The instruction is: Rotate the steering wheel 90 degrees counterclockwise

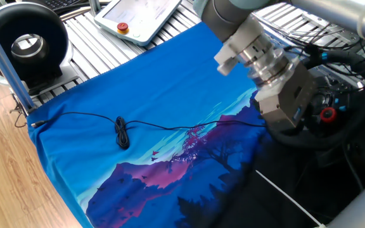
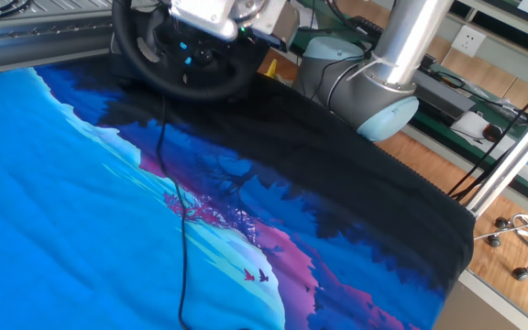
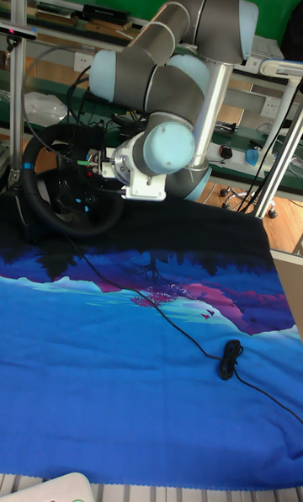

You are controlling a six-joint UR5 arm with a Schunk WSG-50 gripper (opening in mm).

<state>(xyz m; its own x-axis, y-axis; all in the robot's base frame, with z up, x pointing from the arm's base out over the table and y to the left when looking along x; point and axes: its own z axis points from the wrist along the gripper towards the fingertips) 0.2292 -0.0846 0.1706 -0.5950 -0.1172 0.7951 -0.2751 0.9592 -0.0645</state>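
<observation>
The steering wheel (image 1: 350, 130) stands at the right end of the table, black-rimmed, its red knob (image 1: 327, 114) showing on the hub. From the other side, the steering wheel (image 2: 183, 87) is at the top left, and in the tall view the steering wheel (image 3: 35, 203) shows a blue rim stripe. My gripper (image 1: 300, 107) is pressed into the wheel's left inner part and appears shut on it. Its fingertips are hidden behind its own grey body. The gripper (image 3: 99, 168) reaches the wheel from the left, and the gripper (image 2: 211, 26) sits over the wheel's left part.
A blue printed cloth (image 1: 138, 82) covers the table, with a thin black cable and its coil (image 1: 122, 133) across it. A black ring-shaped device with a white centre (image 1: 27, 44) and a white pendant (image 1: 138, 16) lie at the back left. A metal post (image 1: 2, 57) stands there.
</observation>
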